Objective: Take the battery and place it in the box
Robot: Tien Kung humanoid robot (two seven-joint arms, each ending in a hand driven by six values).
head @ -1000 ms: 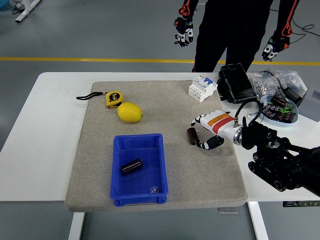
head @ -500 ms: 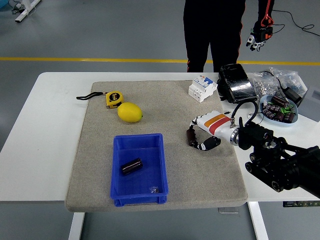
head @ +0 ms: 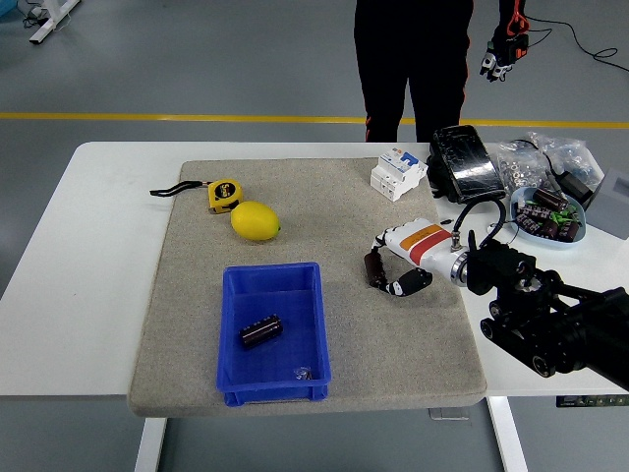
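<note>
A dark cylindrical battery (head: pixel 374 269) stands on the grey mat (head: pixel 305 236), right of the blue box (head: pixel 273 332). My right hand (head: pixel 393 264), white with an orange stripe, is wrapped around it, fingers behind and thumb in front. The battery still appears to rest on the mat. A second dark battery (head: pixel 260 330) lies inside the blue box. My left arm is out of the picture.
A lemon (head: pixel 256 221) and a yellow tape measure (head: pixel 223 195) lie on the mat's far left. A white breaker (head: pixel 397 173), a black device (head: pixel 464 164), bags of parts (head: pixel 536 162) and a bowl of components (head: pixel 548 216) crowd the far right. A person stands behind the table.
My right hand slid slightly left and its fingers closed around the battery. The battery in the box shifted a little. The person moved left and raised one hand.
</note>
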